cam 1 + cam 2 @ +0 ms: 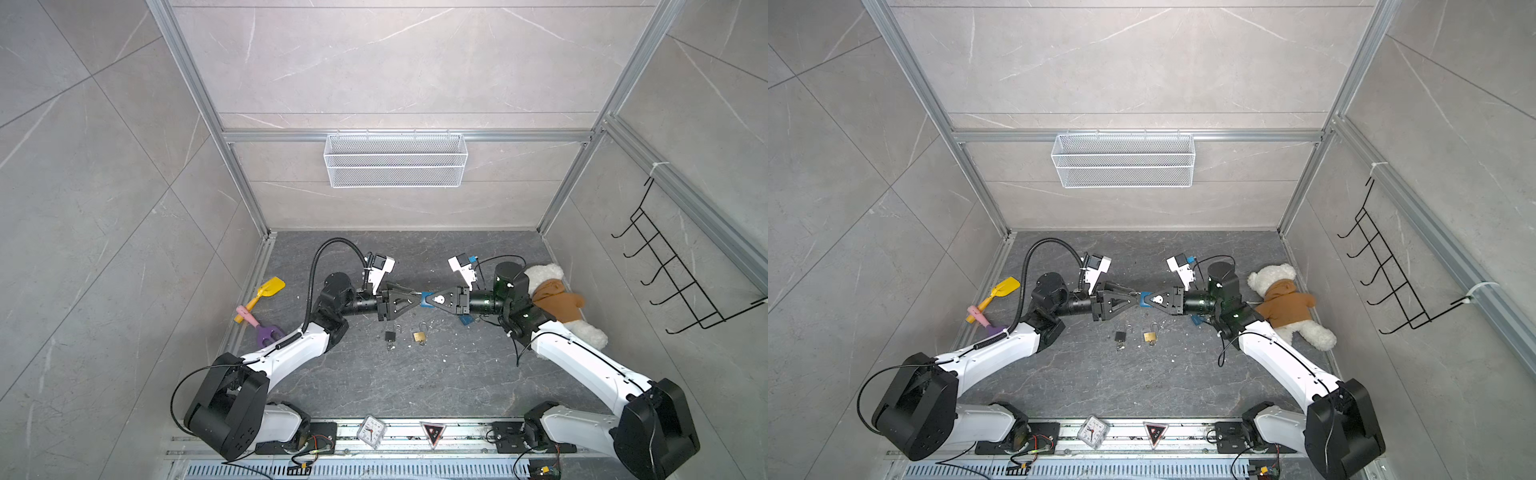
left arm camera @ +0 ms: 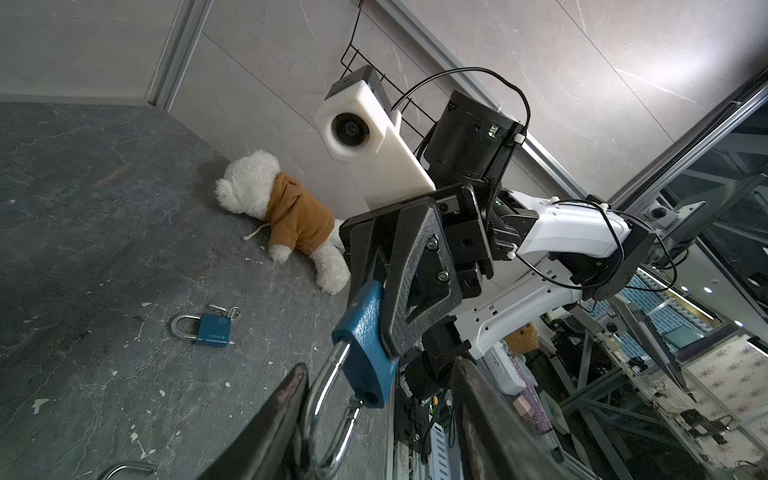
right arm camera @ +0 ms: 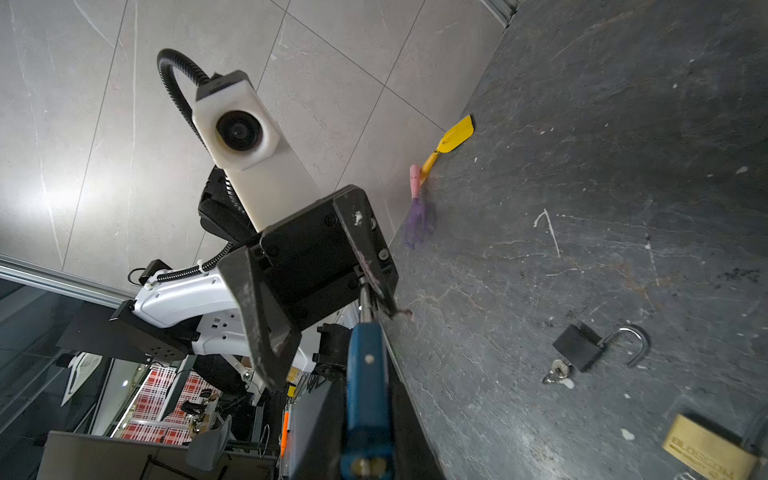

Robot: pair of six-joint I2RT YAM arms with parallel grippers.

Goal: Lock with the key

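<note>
Blue padlock (image 2: 365,332) is held above the middle of the table (image 1: 415,382), its body pinched between the fingers of the right gripper (image 1: 432,300), which reaches in from 3 o'clock in both top views. Its shackle (image 2: 328,399) points to 9 o'clock, into the left gripper (image 1: 417,296), whose jaws stand spread on either side of it. One finger (image 3: 365,249) lies against the steel and its mate stands clear.

On the table, reckoned from the held lock, lie a black padlock (image 1: 390,336) at 7 o'clock, a brass padlock (image 1: 419,336) at 6 and a second blue padlock (image 2: 212,329) at 4. Farther out are a teddy bear (image 1: 557,299) at 3 o'clock and a yellow toy shovel (image 1: 272,286) at 9.
</note>
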